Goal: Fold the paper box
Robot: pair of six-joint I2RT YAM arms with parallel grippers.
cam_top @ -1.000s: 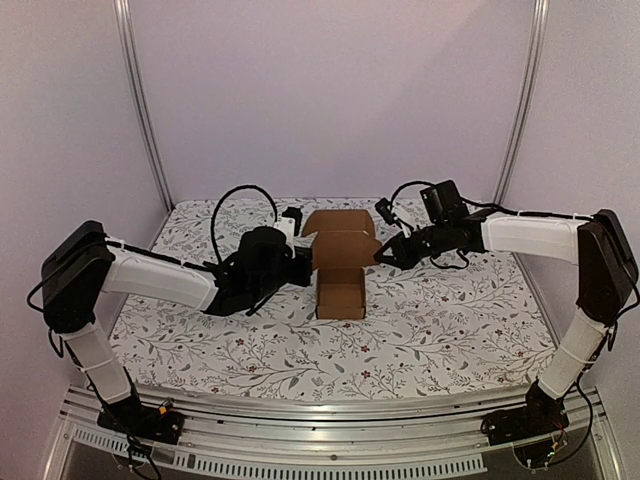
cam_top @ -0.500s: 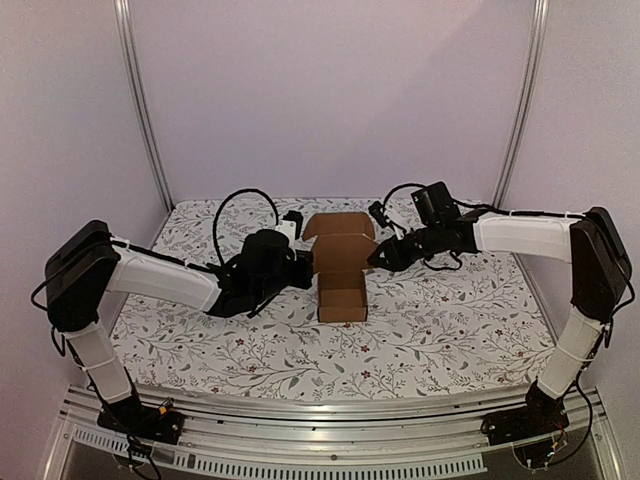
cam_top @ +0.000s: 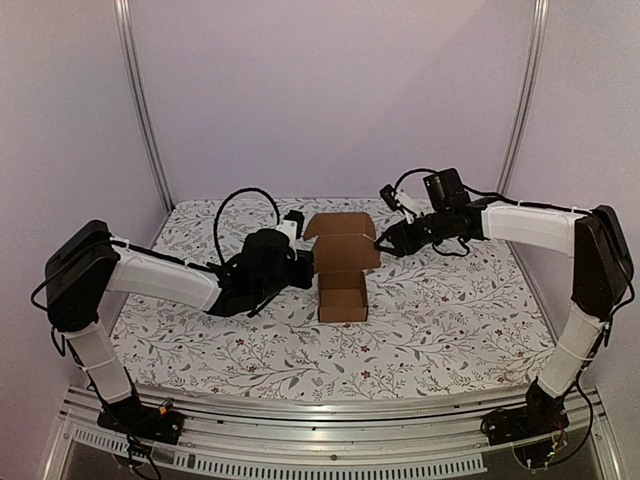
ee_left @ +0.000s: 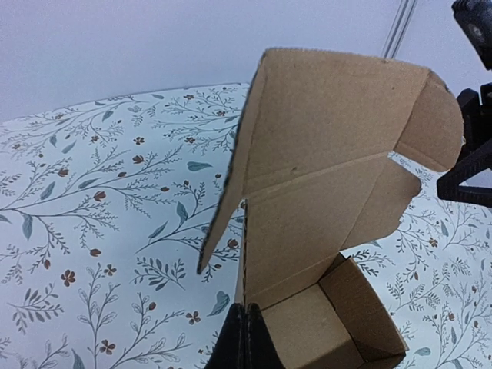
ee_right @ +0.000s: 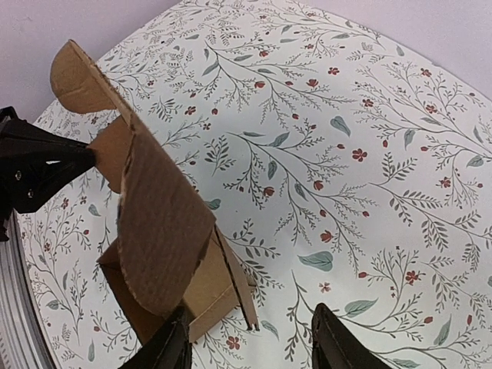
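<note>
White arm shells (cam_top: 160, 278); black joints (cam_top: 75, 272); looping black cables (cam_top: 240, 192)

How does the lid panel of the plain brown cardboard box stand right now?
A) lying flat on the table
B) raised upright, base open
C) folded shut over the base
B: the lid panel of the brown cardboard box rises above its base, whose inside shows open.

My left arm (cam_top: 160, 280) reaches inward, left gripper (ee_left: 246, 338) pinched tight on the box (ee_left: 330, 192); my right arm (cam_top: 530, 225) reaches in from the other side, right gripper (ee_right: 250, 346) jaws standing apart
</note>
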